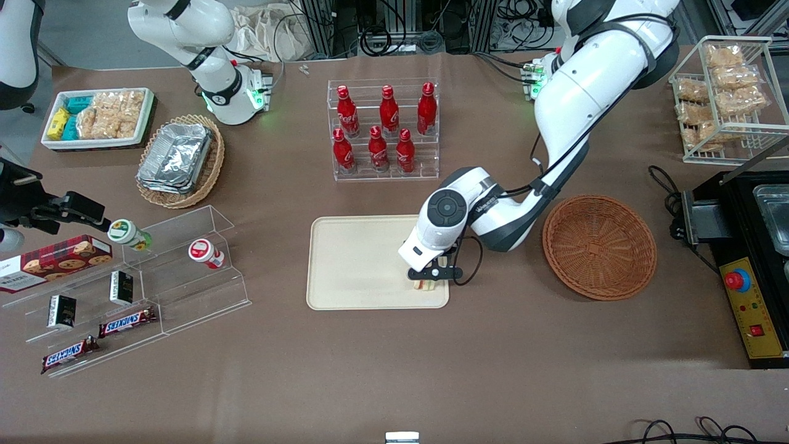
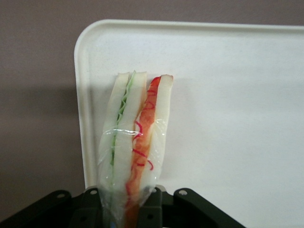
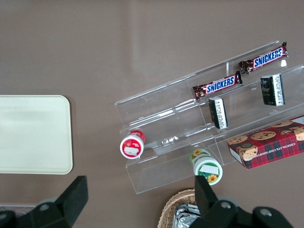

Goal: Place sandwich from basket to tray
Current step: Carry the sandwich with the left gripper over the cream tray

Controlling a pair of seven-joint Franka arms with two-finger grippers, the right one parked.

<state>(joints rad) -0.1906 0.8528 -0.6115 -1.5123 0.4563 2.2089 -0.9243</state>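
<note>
The front view looks steeply down on the whole table (image 1: 394,370); both wrist views, looking down from closer, share its tray (image 1: 351,259).

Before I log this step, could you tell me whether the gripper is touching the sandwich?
Touching. In the left wrist view the gripper is shut on the sandwich, its fingers pressing the wrapped wedge from both sides, above the tray.

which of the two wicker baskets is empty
The reddish-brown round basket, beside the tray where the tool holds the sandwich; the tan basket holds foil containers.
</note>
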